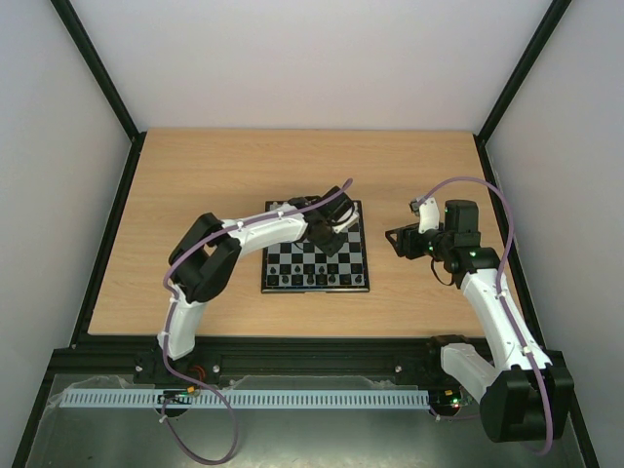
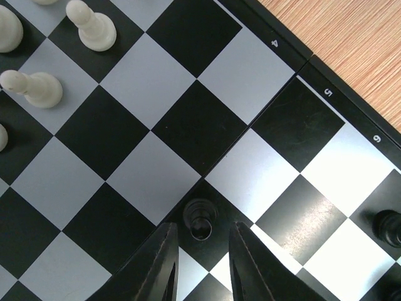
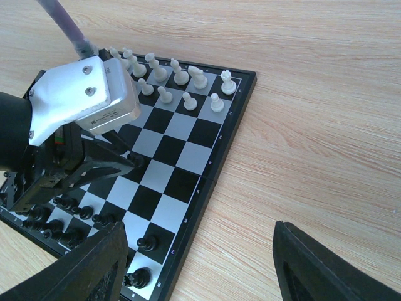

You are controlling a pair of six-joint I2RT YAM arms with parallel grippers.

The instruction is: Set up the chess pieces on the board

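The board [image 1: 363, 275] lies mid-table with white chess pieces [image 1: 343, 222] on its far rows and black ones [image 1: 310, 278] on its near rows. My left gripper [image 1: 330, 237] hovers low over the board's middle. In the left wrist view the left gripper [image 2: 202, 237] is open, with a black pawn [image 2: 200, 219] standing on a black square just at its fingertips [image 2: 161, 260], untouched. White pieces [image 2: 91, 28] stand at the upper left. My right gripper [image 1: 395, 241] is open and empty beside the board's right edge; the right wrist view shows the board [image 3: 210, 169] and that pawn [image 3: 135, 160].
Bare wooden tabletop [image 1: 195, 195] surrounds the board, with black frame posts and pale walls at the sides. In the right wrist view the left arm's white camera housing [image 3: 81, 100] hangs over the board's left half. Another black piece [image 2: 388, 226] stands at the right edge.
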